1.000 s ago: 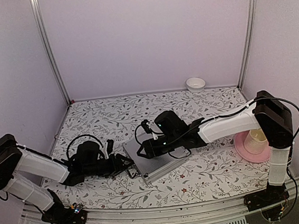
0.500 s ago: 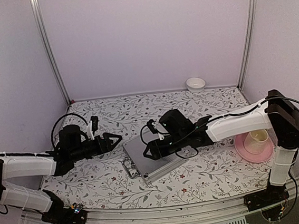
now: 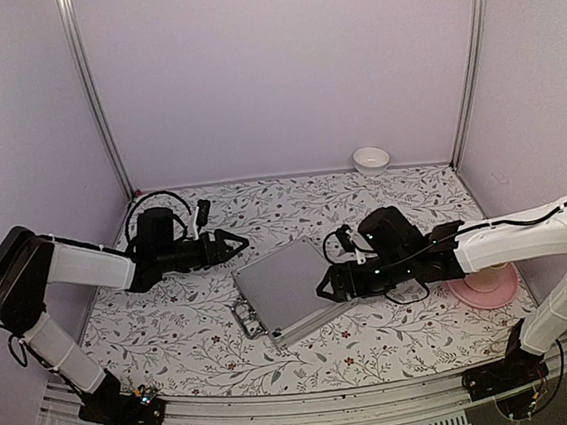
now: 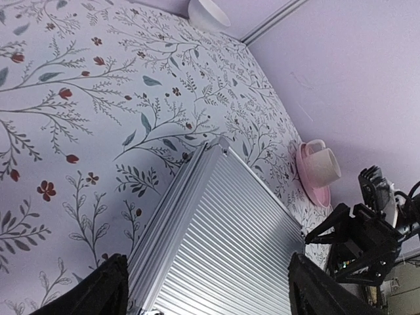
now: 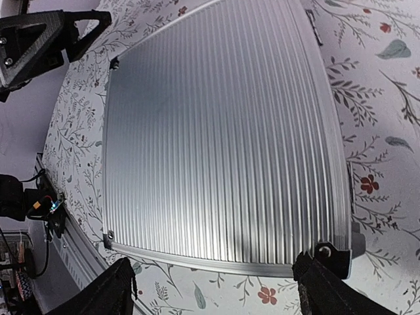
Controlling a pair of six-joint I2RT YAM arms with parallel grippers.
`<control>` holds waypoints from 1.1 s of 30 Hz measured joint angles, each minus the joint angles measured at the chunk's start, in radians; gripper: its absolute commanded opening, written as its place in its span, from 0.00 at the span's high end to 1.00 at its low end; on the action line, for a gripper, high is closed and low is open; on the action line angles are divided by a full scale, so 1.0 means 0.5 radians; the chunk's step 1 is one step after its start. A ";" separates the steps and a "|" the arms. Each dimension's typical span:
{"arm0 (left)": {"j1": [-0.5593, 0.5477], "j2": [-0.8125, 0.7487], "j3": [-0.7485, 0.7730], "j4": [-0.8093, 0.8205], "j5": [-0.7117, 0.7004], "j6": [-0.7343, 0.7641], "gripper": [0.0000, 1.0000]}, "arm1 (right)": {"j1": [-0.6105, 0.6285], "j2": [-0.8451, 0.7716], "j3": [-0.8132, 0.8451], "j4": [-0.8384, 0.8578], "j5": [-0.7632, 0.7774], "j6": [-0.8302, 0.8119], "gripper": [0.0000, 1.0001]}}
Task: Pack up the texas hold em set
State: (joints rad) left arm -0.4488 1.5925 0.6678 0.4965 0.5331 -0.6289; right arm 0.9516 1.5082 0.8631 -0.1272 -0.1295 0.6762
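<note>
Seen from above, the silver briefcase (image 3: 289, 290) lies shut and flat on the flowered table (image 3: 394, 207). It is turned at an angle, roughly midway between my two arms. My left claw (image 3: 241, 243) hangs just off the case's far left corner, near it but apart from it, with the jaws spread and nothing in them. My right claw (image 3: 325, 287) sits at the case's right edge, also spread and empty. From this view I can't tell whether a tip touches the rim. The cream cup (image 3: 483, 276) on its pink plate (image 3: 492, 296) stands to the right beside my right forearm, and the small white bowl (image 3: 371, 158) is by the back wall.

Through my left wrist camera, my fingers (image 4: 105, 292) stand wide apart in the bottom corners. The ribbed lid lies ahead of them, one corner pointing out over the flowered cloth. My right claw shows past the case's other side, open.

Through my right wrist camera, my fingers (image 5: 121, 289) are again far apart at the bottom. The lid fills the view ahead and nothing is pinched. A corner fitting of the case lies close by my right-hand finger. My left claw shows at the upper left, just clear of the far corner.
</note>
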 measured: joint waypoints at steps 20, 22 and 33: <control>0.009 0.291 0.098 -0.007 0.357 0.069 0.18 | -0.066 0.025 -0.175 0.130 -0.113 0.317 0.13; 0.009 0.291 0.098 -0.008 0.361 0.073 0.18 | -0.075 0.054 -0.175 0.142 -0.128 0.332 0.13; -0.011 0.272 0.042 -0.021 0.362 0.076 0.18 | -0.270 0.177 -0.128 0.195 -0.124 0.278 0.13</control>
State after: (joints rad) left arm -0.4541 1.7283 0.6888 0.4858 0.7143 -0.5911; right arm 0.8165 1.5967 0.7990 -0.0296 -0.1917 0.8154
